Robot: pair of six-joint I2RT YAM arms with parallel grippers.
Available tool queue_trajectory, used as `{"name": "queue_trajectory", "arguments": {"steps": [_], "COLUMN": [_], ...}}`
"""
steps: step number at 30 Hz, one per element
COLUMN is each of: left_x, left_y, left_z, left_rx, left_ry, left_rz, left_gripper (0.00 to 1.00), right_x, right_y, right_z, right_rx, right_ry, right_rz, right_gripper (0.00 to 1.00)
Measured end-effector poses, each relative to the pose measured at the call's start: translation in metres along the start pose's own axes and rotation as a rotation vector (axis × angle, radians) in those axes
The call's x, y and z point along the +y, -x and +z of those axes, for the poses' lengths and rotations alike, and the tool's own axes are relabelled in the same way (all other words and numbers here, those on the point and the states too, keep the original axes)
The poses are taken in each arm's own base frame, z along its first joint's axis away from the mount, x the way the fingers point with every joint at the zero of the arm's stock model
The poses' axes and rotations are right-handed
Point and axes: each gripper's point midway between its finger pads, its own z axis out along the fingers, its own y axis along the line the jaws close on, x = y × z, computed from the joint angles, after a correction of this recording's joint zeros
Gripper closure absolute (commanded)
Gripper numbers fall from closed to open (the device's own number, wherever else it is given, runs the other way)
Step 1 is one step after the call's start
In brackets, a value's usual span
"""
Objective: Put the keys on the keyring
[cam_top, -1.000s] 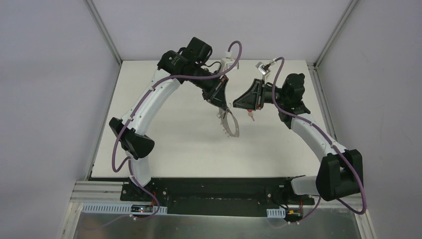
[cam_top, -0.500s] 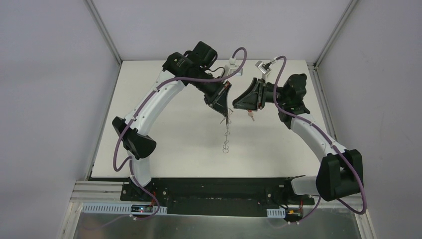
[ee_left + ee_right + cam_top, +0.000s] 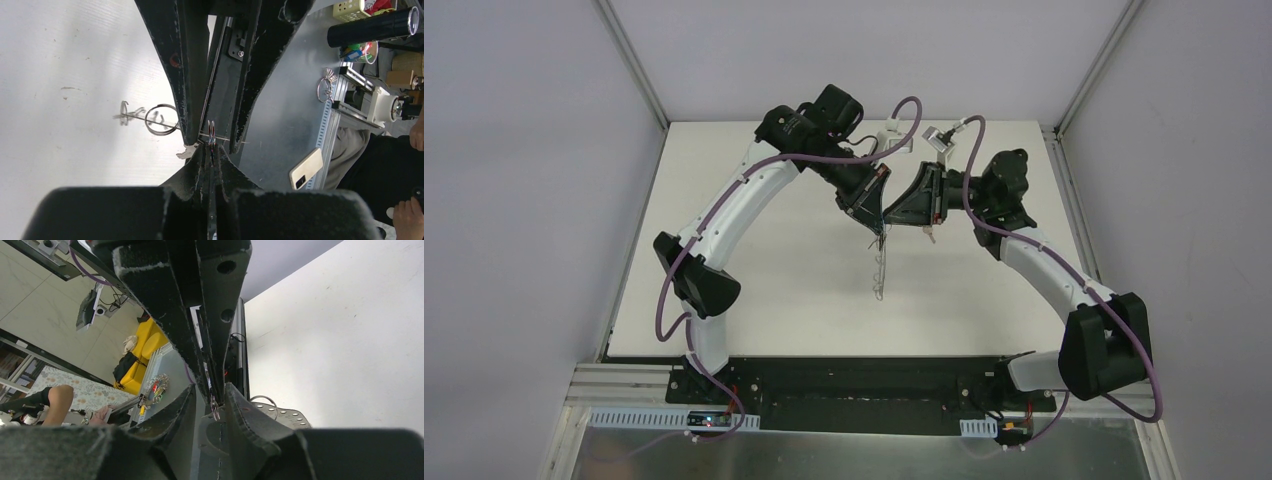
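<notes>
Overhead, left tool (image 3: 879, 231) clamped shut on keyring (image 3: 880, 270) hanging edge-on, both wrists show wire loops (image 3: 161, 119), right tool (image 3: 211, 391) narrow, grip unclear.

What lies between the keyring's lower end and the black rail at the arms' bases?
Only bare white table, seen in the top view, between keyring and rail.

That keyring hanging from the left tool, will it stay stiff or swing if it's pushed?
Probably stiff: the keyring hangs straight from the left tool without sagging. Pinched only at its top edge, it would likely swing if nudged. Its thin wire loops may jiggle.
</notes>
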Motion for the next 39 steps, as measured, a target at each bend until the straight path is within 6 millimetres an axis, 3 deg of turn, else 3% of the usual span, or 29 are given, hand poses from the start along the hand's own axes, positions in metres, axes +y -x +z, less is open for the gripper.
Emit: {"name": "queue_trajectory", "arguments": {"steps": [17,20,24,28,32,39], "left_x": [0.002,0.004,0.005,0.007,0.013,0.018], "left_y": [-0.001,-0.001,-0.001,0.0,0.006,0.013], "left_z": [0.001,0.002,0.003,0.001,-0.001,-0.01], "left_rx": [0.005,0.007,0.01,0.002,-0.038,-0.124], "left_ry": [0.003,0.004,0.006,0.008,0.004,0.009], "left_rz": [-0.005,-0.008,-0.011,-0.011,0.001,0.036], "left_gripper": [1.0,1.0,1.0,0.85,0.77,0.77], "right_x": [-0.007,-0.008,-0.007,-0.007,-0.008,-0.016], "right_y": [-0.011,-0.012,-0.013,-0.011,-0.004,0.009], "right_z": [0.0,-0.001,-0.001,-0.001,-0.003,-0.003], "right_rx": [0.032,0.036,0.04,0.038,0.02,-0.034], "right_ry": [-0.008,-0.008,-0.005,-0.007,-0.024,-0.058], "right_rz": [0.005,0.003,0.002,0.001,0.018,0.083], "right_gripper": [0.9,1.0,1.0,1.0,1.0,1.0]}}
